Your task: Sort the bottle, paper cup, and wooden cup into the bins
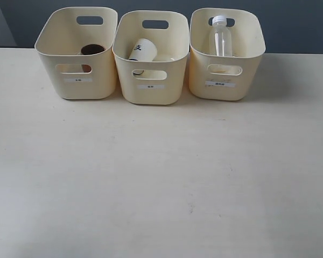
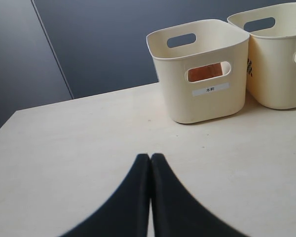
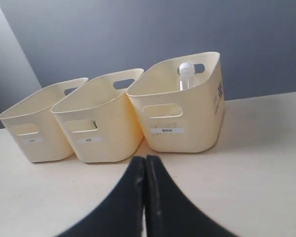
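Far on the table (image 1: 161,177): wooden cup (image 1: 92,49) in left bin (image 1: 99,88), paper cup (image 1: 142,50) tipped in middle bin (image 1: 151,95), bottle (image 1: 221,40) standing in right bin (image 1: 226,92). Pressed together, holding nothing: left gripper (image 2: 150,157) and right gripper (image 3: 145,159).

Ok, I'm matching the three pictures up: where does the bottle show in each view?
Exterior: the bottle stands upright in the right bin.
Left wrist: not in it; only the left bin and part of the middle bin show.
Right wrist: its cap and neck rise above the right bin's rim, nearest the camera.
Shared landmark: the left bin, in all three views.
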`<state>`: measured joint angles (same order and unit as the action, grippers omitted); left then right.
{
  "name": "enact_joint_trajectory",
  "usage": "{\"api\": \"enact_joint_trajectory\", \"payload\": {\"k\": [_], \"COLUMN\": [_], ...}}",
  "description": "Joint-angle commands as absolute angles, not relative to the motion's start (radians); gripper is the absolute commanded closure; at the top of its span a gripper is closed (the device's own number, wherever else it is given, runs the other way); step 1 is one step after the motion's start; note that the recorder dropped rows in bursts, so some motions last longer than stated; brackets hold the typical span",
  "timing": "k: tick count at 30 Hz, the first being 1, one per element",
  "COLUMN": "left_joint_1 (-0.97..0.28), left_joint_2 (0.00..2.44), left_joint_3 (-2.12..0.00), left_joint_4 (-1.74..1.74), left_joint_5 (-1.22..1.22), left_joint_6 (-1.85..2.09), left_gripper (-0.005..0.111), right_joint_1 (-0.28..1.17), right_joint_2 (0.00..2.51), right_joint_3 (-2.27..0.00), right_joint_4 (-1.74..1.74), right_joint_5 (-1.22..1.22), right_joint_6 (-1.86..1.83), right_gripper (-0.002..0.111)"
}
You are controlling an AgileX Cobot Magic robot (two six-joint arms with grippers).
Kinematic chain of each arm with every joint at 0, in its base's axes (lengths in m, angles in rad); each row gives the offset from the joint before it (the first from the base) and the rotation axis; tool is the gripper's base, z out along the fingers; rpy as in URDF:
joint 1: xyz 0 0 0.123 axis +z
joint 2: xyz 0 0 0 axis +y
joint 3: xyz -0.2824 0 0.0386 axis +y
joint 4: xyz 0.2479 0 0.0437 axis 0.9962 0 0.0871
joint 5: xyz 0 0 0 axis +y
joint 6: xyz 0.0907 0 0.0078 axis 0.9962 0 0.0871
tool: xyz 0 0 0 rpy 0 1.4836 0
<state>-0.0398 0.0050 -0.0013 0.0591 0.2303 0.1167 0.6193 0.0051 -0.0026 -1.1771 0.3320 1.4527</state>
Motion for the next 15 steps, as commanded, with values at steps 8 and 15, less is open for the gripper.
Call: {"api": "enact_joint_trajectory", "payload": {"k": [8,15], "left_joint_1": [-0.043,-0.043], "left_joint_2": [0.0,0.0], "left_joint_3": [0.0,0.0], "left_joint_4": [0.069,0.069], "left_joint_5": [0.225,0.225], "left_joint_6": [0.115,0.115], "left_gripper": [0.107,0.107], "right_joint_1": [0.451,0.407], "right_joint_2": [0.0,0.0], "right_joint_3": [0.0,0.0], "right_joint_4": [-1.09,-1.09], "right_joint_5": [0.296,0.251], "right_joint_6": [1.45,1.45], "right_gripper": [0.109,0.109]}}
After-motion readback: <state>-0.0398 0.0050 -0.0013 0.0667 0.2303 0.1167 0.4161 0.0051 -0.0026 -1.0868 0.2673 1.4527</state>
